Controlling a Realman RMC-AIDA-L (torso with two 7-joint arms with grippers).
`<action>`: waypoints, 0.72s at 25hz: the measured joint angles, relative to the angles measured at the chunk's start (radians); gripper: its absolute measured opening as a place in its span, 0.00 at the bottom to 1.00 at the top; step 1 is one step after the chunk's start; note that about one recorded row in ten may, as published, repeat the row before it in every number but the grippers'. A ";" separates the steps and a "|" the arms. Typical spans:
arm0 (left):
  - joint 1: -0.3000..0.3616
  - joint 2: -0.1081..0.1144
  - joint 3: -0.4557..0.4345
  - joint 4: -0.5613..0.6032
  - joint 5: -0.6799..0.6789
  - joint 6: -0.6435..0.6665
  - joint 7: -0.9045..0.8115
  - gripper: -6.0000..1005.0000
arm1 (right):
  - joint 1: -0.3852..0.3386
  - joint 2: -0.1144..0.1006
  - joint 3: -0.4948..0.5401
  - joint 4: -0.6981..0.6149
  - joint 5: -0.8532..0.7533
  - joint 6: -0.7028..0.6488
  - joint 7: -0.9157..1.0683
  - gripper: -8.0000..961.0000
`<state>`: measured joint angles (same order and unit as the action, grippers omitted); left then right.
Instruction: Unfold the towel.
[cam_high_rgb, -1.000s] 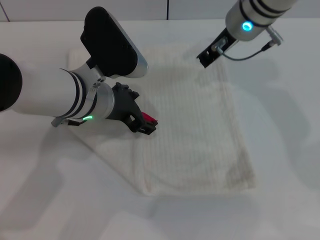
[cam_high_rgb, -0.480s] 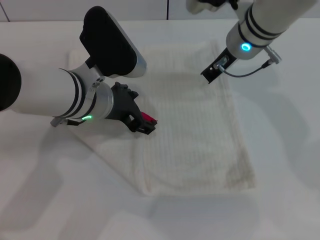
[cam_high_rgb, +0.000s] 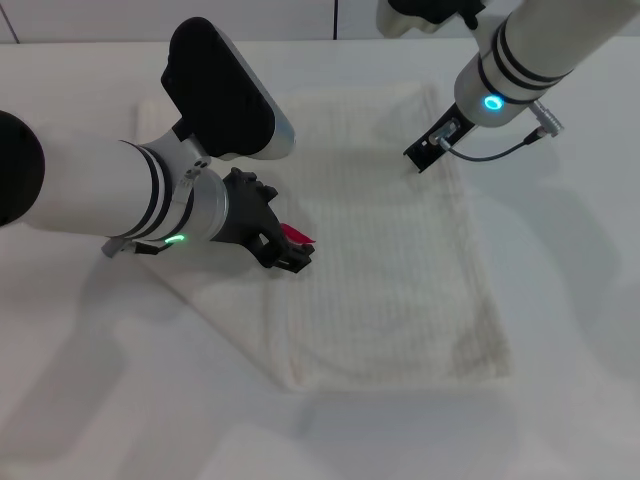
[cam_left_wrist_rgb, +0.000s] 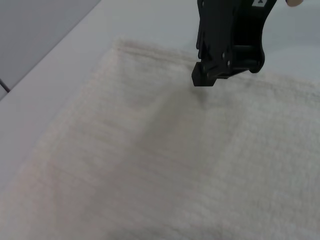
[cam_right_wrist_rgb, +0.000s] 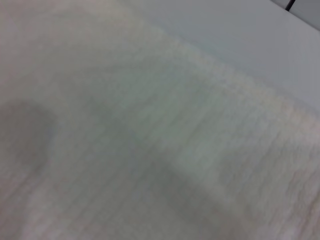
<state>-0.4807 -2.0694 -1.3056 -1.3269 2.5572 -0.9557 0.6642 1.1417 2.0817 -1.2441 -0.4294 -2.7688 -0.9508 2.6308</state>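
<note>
The towel (cam_high_rgb: 385, 240) lies folded on the white tabletop (cam_high_rgb: 570, 300), its ribbed face up, with an under-layer showing past the fold on the robot's left side. A small red tag (cam_high_rgb: 296, 236) sits at the towel's left fold edge.

The left claw (cam_high_rgb: 285, 255) is down at that edge, its fingers narrow and pinched around the red tag and the cloth corner beside it. The right claw (cam_high_rgb: 428, 152) hangs over the towel's far right part, close above the cloth; its fingers are closed, and no cloth is seen between them. The right wrist view shows only towel surface and its border.

Judgement: the step in hand is securing two holds on the top layer before opening it.

Recommendations:
- Bring the right claw down onto the towel's far edge and take the upper layer only.
- Confirm the left pinch includes cloth, not the tag alone, which might slip or tear.
- Lift both holds together, low and level, and carry the layer away from the fold line.
</note>
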 joint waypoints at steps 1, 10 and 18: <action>0.000 0.000 0.001 0.000 0.000 0.000 0.000 0.84 | -0.001 0.000 0.000 0.002 0.000 0.002 0.000 0.01; 0.001 -0.001 0.006 0.002 0.000 0.002 0.000 0.84 | 0.004 0.001 -0.003 0.025 0.000 0.011 -0.001 0.01; -0.005 -0.001 0.012 0.013 0.000 0.014 0.000 0.84 | 0.000 0.001 -0.005 0.030 -0.003 0.016 -0.003 0.01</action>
<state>-0.4852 -2.0709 -1.2938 -1.3136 2.5571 -0.9418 0.6642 1.1414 2.0832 -1.2487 -0.3997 -2.7713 -0.9345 2.6276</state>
